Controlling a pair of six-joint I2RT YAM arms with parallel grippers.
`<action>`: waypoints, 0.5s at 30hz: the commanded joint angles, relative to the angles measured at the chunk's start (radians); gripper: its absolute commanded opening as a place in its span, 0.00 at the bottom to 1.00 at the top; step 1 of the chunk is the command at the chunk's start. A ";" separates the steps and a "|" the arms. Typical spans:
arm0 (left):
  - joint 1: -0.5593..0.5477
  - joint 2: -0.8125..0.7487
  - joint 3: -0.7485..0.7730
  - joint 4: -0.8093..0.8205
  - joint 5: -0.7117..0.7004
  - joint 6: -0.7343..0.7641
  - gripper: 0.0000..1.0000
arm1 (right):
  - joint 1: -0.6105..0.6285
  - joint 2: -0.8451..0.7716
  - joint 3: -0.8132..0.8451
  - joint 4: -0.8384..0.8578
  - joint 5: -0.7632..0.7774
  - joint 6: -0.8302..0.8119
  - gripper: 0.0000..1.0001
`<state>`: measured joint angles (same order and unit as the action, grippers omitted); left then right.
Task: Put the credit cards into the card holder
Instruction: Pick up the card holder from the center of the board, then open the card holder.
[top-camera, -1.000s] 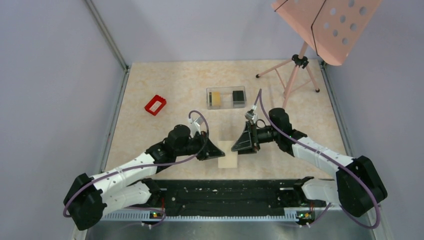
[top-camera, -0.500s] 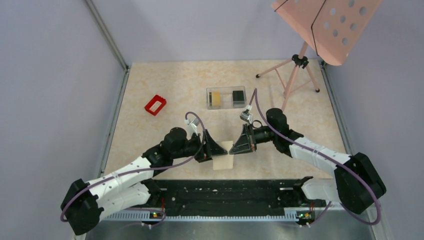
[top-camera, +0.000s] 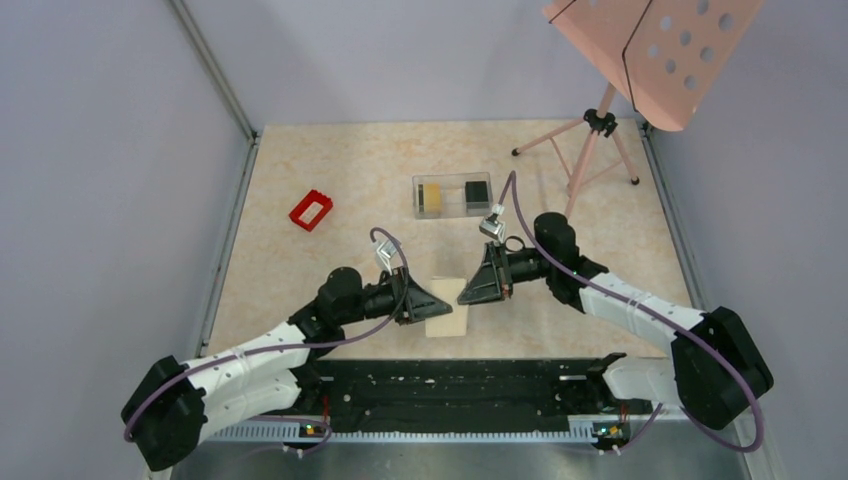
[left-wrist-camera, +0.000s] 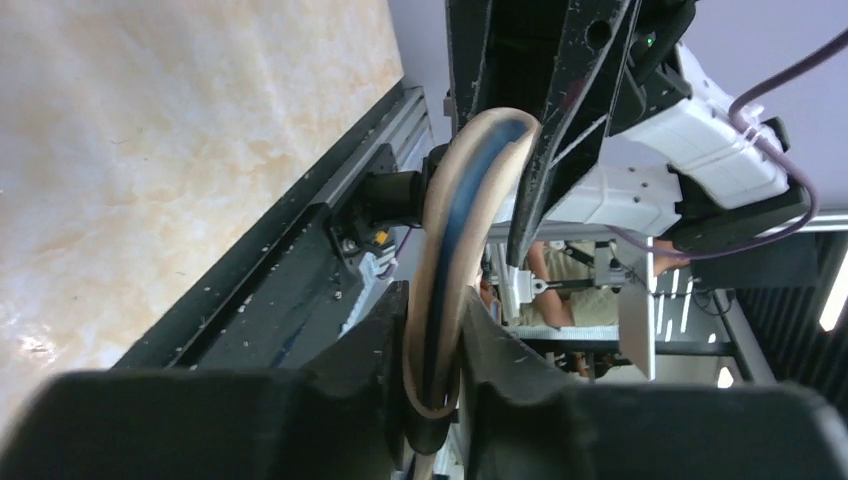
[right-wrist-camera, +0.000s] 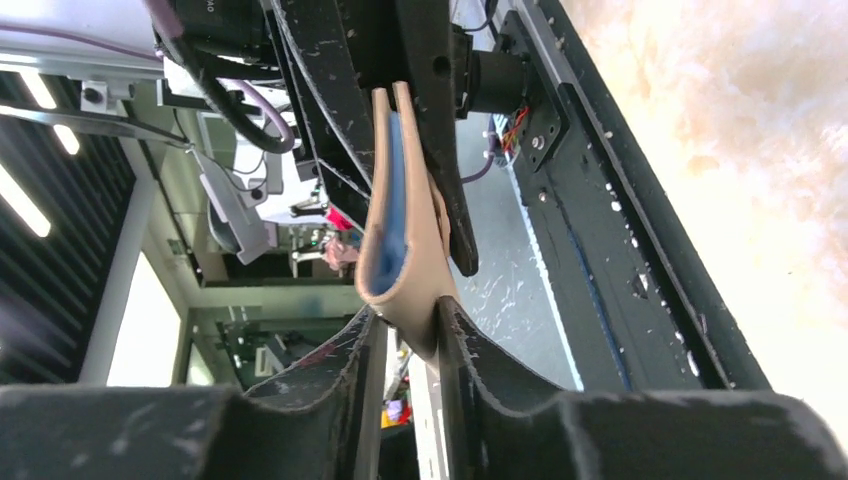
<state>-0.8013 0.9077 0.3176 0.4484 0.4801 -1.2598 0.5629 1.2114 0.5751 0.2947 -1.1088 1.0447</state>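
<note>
The tan card holder (top-camera: 447, 308) hangs between both grippers above the table's near middle. My left gripper (top-camera: 438, 303) is shut on its left edge. My right gripper (top-camera: 466, 293) is shut on its right edge. In the left wrist view the holder (left-wrist-camera: 462, 230) stands edge-on between my fingers (left-wrist-camera: 437, 350), its blue lining showing. In the right wrist view the holder (right-wrist-camera: 398, 250) gapes slightly, and one tan flap is pinched in my gripper (right-wrist-camera: 412, 325). The credit cards, a yellow stack (top-camera: 431, 196) and a black stack (top-camera: 477, 192), sit in the clear box (top-camera: 453, 208) behind the grippers.
A small red frame (top-camera: 311, 210) lies at the left of the table. A tripod stand (top-camera: 590, 150) with a pink perforated plate (top-camera: 660, 50) stands at the back right. A black rail (top-camera: 450, 385) runs along the near edge.
Both grippers have risen a little with the card holder between them. The left gripper has turned a little, and the right gripper has moved in and slightly up.
</note>
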 joint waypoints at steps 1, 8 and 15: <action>-0.004 -0.029 0.065 0.000 0.025 0.056 0.12 | 0.014 -0.006 0.099 -0.009 0.024 -0.035 0.34; -0.005 -0.096 0.285 -0.600 -0.121 0.371 0.00 | 0.011 -0.065 0.189 -0.271 0.158 -0.195 0.81; -0.005 -0.170 0.323 -0.711 -0.248 0.536 0.00 | 0.003 -0.077 0.228 -0.366 0.228 -0.199 0.87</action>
<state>-0.8017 0.7750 0.6075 -0.1474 0.3317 -0.8696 0.5621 1.1542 0.7429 0.0105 -0.9398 0.8806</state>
